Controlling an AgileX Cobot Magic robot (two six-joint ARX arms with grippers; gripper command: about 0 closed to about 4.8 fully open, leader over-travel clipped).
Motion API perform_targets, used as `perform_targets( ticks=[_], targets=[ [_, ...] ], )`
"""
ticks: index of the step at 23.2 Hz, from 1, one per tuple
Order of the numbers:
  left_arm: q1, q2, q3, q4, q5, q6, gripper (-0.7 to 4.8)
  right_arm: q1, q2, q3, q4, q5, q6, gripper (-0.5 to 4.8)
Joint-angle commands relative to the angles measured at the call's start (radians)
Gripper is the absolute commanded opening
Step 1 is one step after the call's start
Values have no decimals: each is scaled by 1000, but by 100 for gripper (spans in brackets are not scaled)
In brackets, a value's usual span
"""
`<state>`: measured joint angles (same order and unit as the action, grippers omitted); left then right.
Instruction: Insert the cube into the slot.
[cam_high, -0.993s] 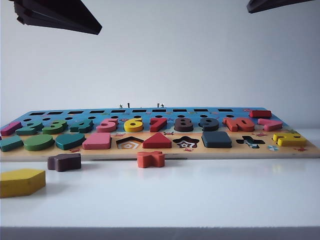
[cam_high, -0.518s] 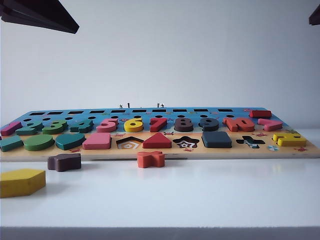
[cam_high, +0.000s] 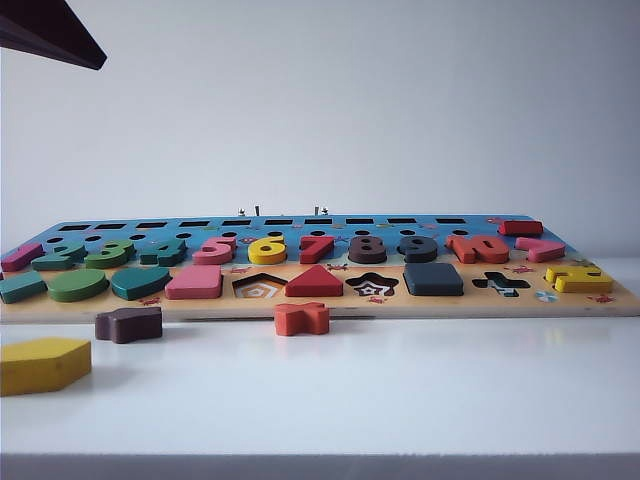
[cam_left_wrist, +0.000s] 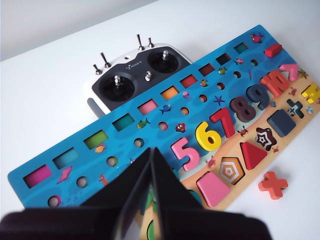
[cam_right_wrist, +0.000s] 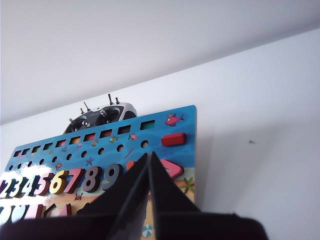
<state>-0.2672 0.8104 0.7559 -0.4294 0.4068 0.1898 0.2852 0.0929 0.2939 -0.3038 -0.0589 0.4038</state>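
High above the puzzle board (cam_left_wrist: 75, 155), both arms hang clear: the left gripper (cam_left_wrist: 150, 152) and right gripper (cam_right_wrist: 148, 156) each have fingers pressed together, holding nothing. One cube (cam_high: 433, 278) apparently sits in its slot. Three loose pieces lie in front: yellow pentagon (cam_high: 42, 363), maroon piece (cam_high: 129, 323), orange cross (cam_high: 301, 318).

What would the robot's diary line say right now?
cube: sitting in its slot on the board | left fingers: shut, empty, above board | right fingers: shut, empty, raised | red cross: loose on table
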Motion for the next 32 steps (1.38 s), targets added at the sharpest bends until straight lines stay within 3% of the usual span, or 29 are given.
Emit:
perform_targets(
  ticks=[1, 8, 20, 26, 32],
  targets=[
    [27, -35, -27, 11, -19, -3, 17, -19, -50, -28, -40, -4, 19, -4],
    [98, -126, -93, 11, -30, -7, 17, -26, -90, -111, -48, 0, 13, -5],
    [177, -281, -232, 37, -143, -37, 17, -26, -90, -234, 44, 63, -95, -5],
    [192, -367, -332, 143, -255, -54, 17, -26, -90, -262, 90, 63, -147, -5],
    [197, -440, -412, 149, -342, -60, 17, -26, -90, -286, 113, 64, -181, -5]
  ],
)
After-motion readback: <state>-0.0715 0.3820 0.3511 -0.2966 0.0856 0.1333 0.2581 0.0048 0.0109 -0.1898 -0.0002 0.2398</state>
